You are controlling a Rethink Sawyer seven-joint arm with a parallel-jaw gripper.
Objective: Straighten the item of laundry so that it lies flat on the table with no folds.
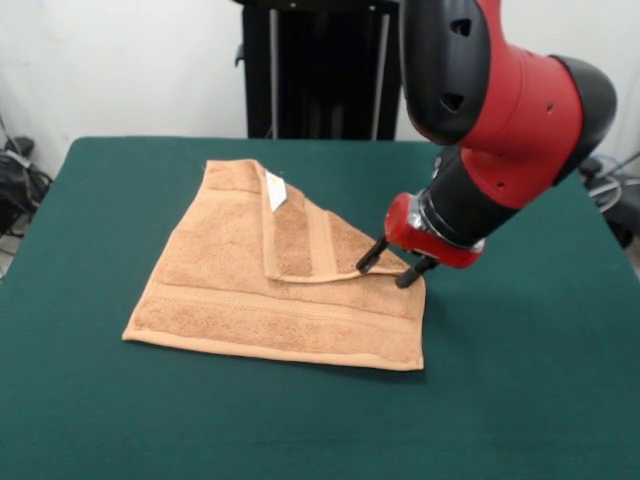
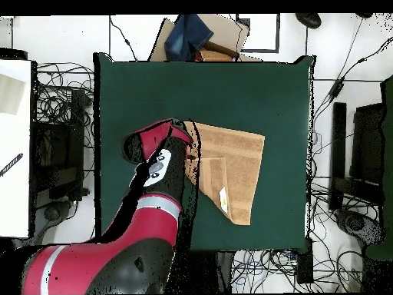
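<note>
Claw (image 1: 392, 266) down at the towel (image 1: 250, 300), its two black fingers (image 1: 370, 257) spread wide and planted either side of the pointed tip of a folded-over flap; they do not pinch the cloth. Towel spreads away from the claw toward picture-left in the front view, on the green table (image 1: 520, 400), one corner doubled back over the body. White tag (image 1: 275, 190) sits up-left of the claw.

Tan towel (image 1: 240, 290) lies on green table (image 1: 520, 400), one corner folded over.
</note>
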